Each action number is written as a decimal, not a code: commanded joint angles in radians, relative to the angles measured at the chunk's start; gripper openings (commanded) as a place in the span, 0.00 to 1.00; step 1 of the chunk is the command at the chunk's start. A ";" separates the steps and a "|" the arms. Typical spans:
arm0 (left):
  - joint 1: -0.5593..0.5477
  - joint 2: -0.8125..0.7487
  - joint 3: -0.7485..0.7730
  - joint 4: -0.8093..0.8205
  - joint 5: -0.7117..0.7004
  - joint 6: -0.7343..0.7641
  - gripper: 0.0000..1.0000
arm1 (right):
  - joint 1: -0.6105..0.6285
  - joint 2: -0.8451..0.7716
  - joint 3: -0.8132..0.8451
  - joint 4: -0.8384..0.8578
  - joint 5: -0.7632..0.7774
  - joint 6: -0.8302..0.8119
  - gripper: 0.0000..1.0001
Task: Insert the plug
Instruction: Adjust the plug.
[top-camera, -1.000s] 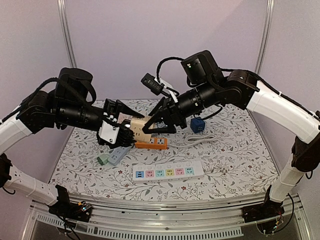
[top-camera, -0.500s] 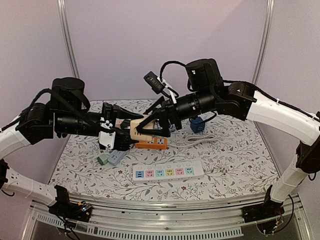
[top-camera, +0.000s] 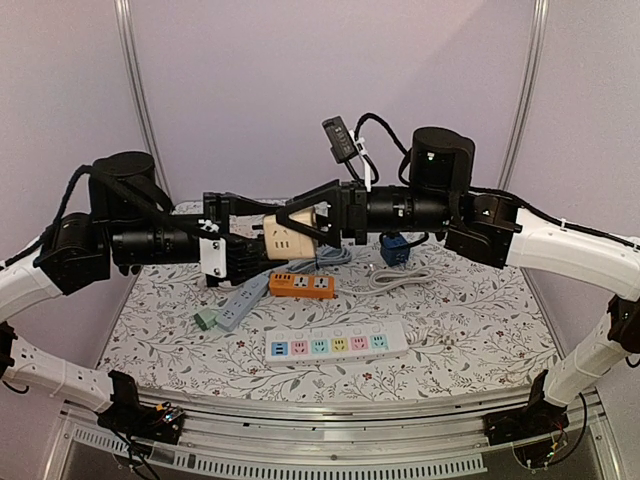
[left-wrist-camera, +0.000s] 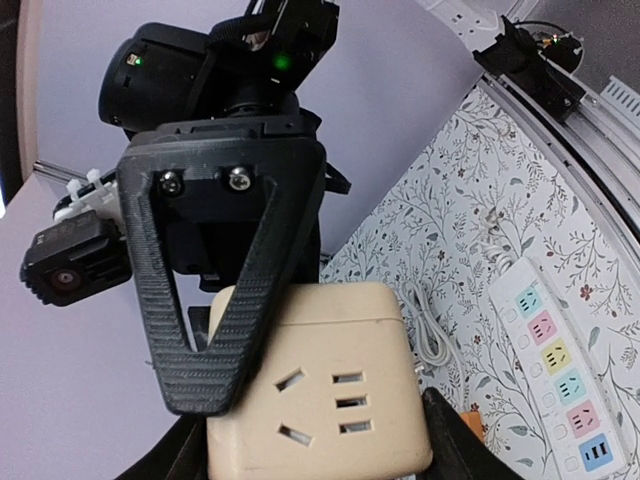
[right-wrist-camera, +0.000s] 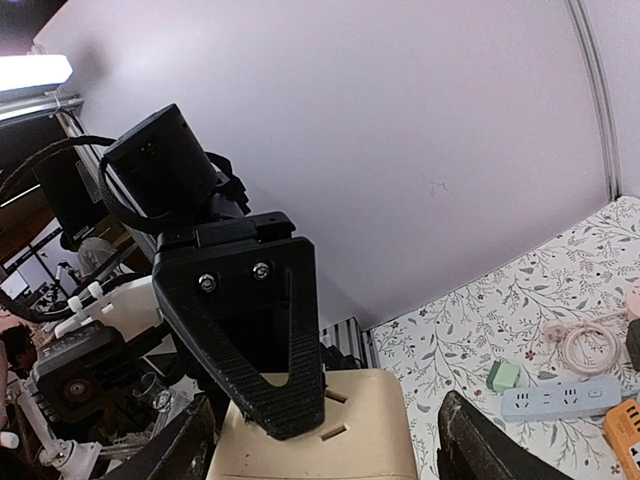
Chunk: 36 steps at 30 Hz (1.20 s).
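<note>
A beige cube socket (top-camera: 283, 238) hangs in the air above the table's middle, between both grippers. My left gripper (top-camera: 262, 242) comes from the left and is shut on it; in the left wrist view the cube (left-wrist-camera: 330, 330) fills the space between my own fingers (left-wrist-camera: 315, 450). My right gripper (top-camera: 298, 222) comes from the right and straddles the cube (right-wrist-camera: 370, 430) with its jaws wide (right-wrist-camera: 325, 445); a thin gap shows at one finger. One right finger (left-wrist-camera: 215, 320) lies across the cube's socket face. No plug prongs show.
On the flowered table lie an orange power strip (top-camera: 302, 286), a white strip with coloured sockets (top-camera: 338, 345), a grey-blue strip (top-camera: 238, 305), a green adapter (top-camera: 206, 319), a blue cube (top-camera: 395, 250) and a coiled white cable (top-camera: 400, 278).
Both arms have risen and levelled out, carrying the beige cube up off the orange strip area. The right wrist has swung up and to the right. The grippers stay together at the cube.
</note>
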 joint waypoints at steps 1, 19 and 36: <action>-0.020 -0.005 -0.005 0.075 -0.026 -0.023 0.00 | 0.004 0.004 0.021 -0.022 -0.013 0.001 0.78; -0.021 0.028 0.041 -0.027 -0.118 -0.114 0.96 | -0.022 0.026 0.083 -0.276 0.025 -0.057 0.00; 0.331 0.251 0.204 -0.902 -0.409 -0.496 0.99 | -0.120 0.283 0.379 -1.481 0.579 0.055 0.00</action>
